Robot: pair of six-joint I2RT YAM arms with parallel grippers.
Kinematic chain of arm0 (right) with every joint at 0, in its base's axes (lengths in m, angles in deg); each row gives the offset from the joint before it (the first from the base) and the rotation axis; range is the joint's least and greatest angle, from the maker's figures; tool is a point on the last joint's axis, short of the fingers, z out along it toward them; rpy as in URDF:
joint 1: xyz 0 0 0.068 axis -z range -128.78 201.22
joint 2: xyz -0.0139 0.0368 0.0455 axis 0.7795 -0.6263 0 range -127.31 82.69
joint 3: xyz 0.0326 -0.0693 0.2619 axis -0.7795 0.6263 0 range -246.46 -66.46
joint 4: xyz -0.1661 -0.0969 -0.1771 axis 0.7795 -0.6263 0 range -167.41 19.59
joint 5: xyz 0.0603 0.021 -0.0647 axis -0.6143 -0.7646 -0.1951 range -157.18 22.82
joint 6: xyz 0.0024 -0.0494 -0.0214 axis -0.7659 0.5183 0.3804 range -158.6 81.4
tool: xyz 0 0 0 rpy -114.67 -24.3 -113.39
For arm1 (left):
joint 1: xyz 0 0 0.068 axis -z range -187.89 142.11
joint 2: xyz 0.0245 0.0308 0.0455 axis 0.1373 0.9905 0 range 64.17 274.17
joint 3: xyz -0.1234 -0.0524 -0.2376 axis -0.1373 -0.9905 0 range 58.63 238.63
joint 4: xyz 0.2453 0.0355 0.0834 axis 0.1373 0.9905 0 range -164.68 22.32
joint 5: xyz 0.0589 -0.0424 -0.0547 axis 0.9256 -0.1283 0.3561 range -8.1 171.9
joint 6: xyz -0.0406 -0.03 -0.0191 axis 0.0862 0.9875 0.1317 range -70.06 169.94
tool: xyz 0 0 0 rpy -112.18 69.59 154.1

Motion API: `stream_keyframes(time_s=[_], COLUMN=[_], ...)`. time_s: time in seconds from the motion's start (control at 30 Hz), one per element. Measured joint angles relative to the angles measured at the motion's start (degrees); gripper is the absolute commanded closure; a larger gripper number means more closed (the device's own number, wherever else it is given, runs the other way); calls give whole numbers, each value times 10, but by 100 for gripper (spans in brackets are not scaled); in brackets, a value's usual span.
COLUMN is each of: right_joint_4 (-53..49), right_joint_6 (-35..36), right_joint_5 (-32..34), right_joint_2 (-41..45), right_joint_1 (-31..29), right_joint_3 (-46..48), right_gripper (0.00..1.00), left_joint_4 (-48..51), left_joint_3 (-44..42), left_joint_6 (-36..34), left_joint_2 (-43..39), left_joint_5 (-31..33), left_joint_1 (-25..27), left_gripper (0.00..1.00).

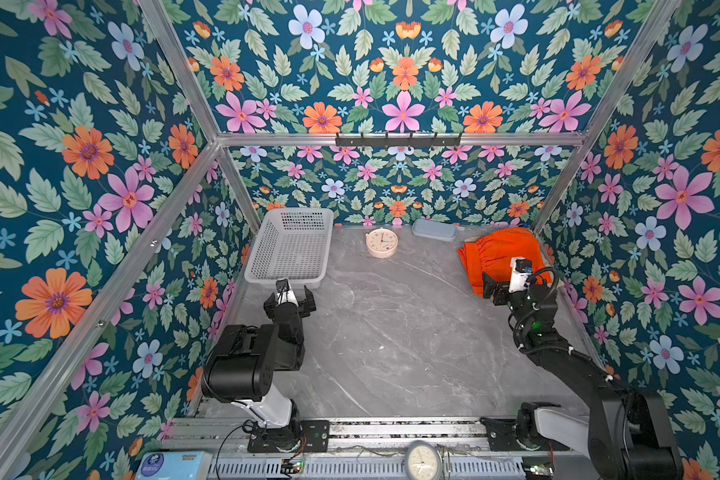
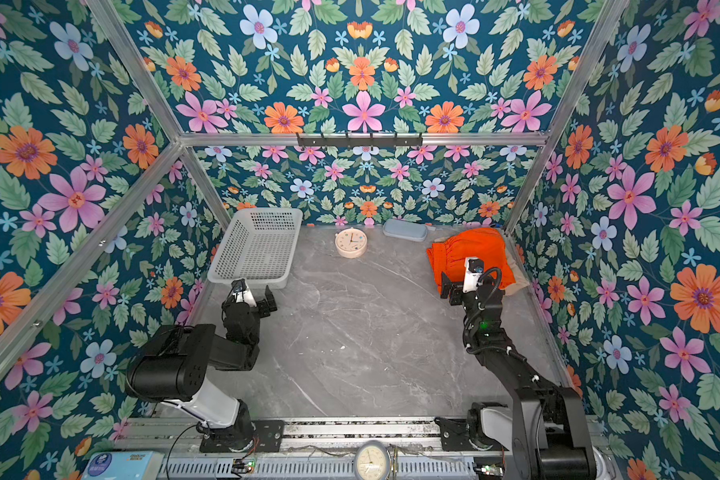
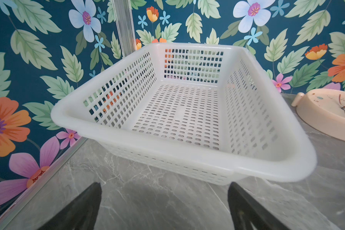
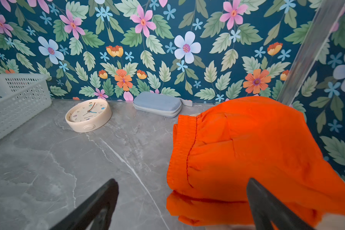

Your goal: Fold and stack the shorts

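At the far right corner of the grey marbled table (image 1: 391, 332), the folded bright orange cloth shorts (image 1: 497, 249) lie on the beige cloth shorts (image 2: 517, 276), of which only slivers show; the right hand (image 4: 182, 182) hangs over their near edge, jaws spread wide, gripping nothing; the left hand (image 3: 164, 185), equally wide and empty, sits just before the white perforated plastic basket (image 1: 267, 249) at the far left corner.
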Motion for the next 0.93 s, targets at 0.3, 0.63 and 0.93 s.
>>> stream_keyframes(time_s=[0.3,0.63,0.93], right_joint_4=[83,99,99], right_joint_6=[0,-17,-18], right_joint_5=[11,15,15], right_joint_2=[-154,-166,-165], right_joint_1=[10,31,31], right_joint_3=[73,54,53], right_gripper=[1,1,1], left_joint_4=[0,0,1], left_joint_3=[0,0,2], left_joint_6=[0,0,0], left_joint_2=[0,0,0], left_joint_5=[0,0,0], left_joint_1=[0,0,0], left_gripper=[0,0,0])
